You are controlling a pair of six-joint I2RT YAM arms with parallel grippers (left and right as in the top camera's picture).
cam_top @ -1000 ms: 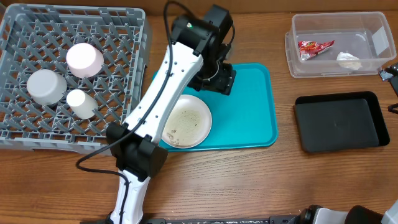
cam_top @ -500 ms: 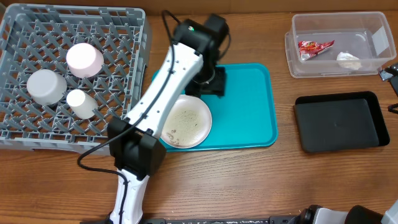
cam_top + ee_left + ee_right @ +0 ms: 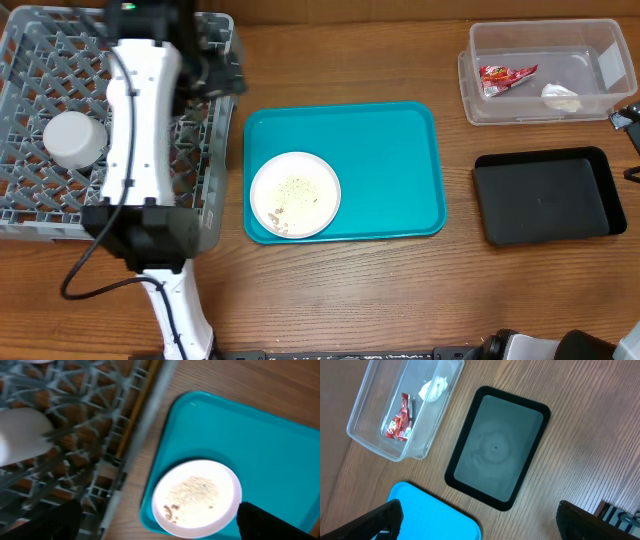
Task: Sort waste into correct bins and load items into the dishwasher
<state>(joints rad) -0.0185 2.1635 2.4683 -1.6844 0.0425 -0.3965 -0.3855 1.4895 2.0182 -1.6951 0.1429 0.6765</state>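
White round plate (image 3: 295, 194) sits on the near-left part of the teal tray (image 3: 390, 150), flat and glossy, with pale rice-like crumbs (image 3: 288, 192) still scattered on it, so not yet scraped or loaded. Change: a second ago my left arm was down over the tray's far-left corner. Now it has swung left of the tray, over the grey lattice dish rack (image 3: 30, 60), and covers the cup and one bowl I could see before. Only the greyish bowl (image 3: 75, 138) shows. Left gripper (image 3: 159, 512) has its fingers spread wide, nothing between them. A thin strip of wooden table shows along the rack wall nearest the tray. My guess is the plate is the last item. Right of the tray, on the far side, the clear plastic tub (image 3: 590, 45) holds the crinkled red wrapper (image 3: 505, 77) and crumpled tissue (image 3: 560, 96). The matte black bin (image 3: 545, 195), straight right, is bare. Right gripper (image 3: 480, 520) is spread wide, holding nothing.
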